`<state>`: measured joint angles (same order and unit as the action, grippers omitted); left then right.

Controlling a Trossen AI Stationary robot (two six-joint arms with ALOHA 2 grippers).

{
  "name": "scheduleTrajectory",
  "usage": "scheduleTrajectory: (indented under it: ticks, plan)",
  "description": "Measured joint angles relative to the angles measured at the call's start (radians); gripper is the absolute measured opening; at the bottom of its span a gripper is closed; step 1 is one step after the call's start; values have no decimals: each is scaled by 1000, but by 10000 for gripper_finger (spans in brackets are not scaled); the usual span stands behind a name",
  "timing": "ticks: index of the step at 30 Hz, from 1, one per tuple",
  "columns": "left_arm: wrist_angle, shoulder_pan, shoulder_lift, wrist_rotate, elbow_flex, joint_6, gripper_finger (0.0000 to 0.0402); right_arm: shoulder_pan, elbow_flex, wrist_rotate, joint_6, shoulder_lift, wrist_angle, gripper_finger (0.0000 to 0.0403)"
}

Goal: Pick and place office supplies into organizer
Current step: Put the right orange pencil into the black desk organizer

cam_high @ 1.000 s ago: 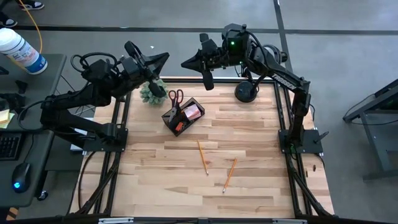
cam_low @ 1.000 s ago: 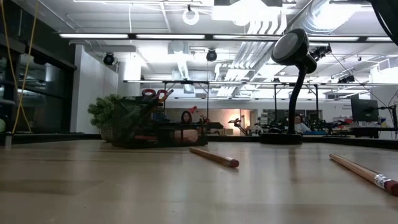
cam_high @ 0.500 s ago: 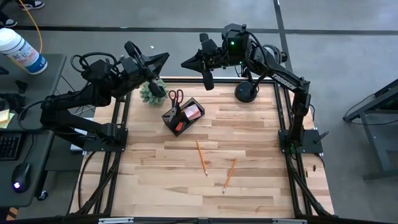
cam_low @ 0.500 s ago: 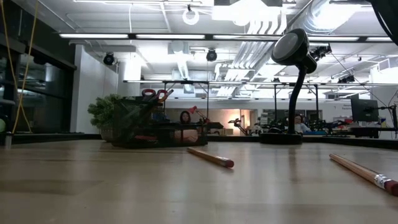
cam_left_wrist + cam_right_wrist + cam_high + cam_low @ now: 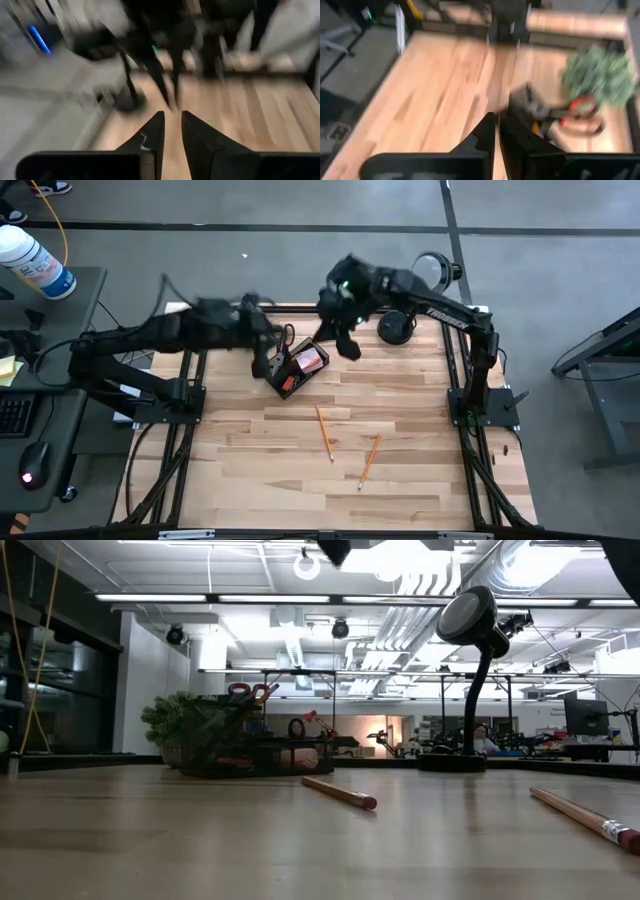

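The black organizer (image 5: pixel 295 367) stands near the table's far edge with the red-handled scissors (image 5: pixel 283 335) and a pink pad (image 5: pixel 311 360) in it. It also shows in the low view (image 5: pixel 250 745) and, blurred, in the right wrist view (image 5: pixel 545 112). Two orange pencils (image 5: pixel 325 432) (image 5: pixel 368 461) lie flat on the wood nearer the middle. My left gripper (image 5: pixel 266 352) hangs just left of the organizer, fingers a narrow gap apart (image 5: pixel 171 116). My right gripper (image 5: pixel 347 342) hangs just right of it, shut (image 5: pixel 497 119). Neither touches anything.
The black lamp has its base (image 5: pixel 395 330) at the far right and its head (image 5: pixel 472 615) raised. The green plant (image 5: pixel 172 720) stands left of the organizer, under my left arm in the high view. Bare wood lies toward the near edge.
Both arms have swung fast from beyond the table's far edge in over the table and down toward the organizer, the left from its left side, the right from its right. The organizer and pencils have stayed put.
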<state>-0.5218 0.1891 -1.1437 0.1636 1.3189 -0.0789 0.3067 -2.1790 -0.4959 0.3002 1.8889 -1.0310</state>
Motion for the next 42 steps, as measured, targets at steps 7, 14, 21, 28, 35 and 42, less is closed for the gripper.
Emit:
scheduleTrajectory:
  ticks: [7,14,21,28,35,42]
  plan:
    - [-200,-130,-109,44,0,85,63,-37,330,75,-128,2,65,50]
    - [-372,-230,-166,70,1,-25,56,-119,594,265,-471,2,106,69]
    - [-619,-321,-120,179,-14,-82,55,-228,727,438,-936,2,215,61]
    - [-566,-410,76,188,-229,-95,56,-345,742,476,-1221,2,121,56]
    - [-362,-419,273,136,-444,-44,56,-432,742,512,-1481,2,121,55]
    - [-181,-419,314,108,-505,-37,56,-472,742,514,-1610,2,-52,55]
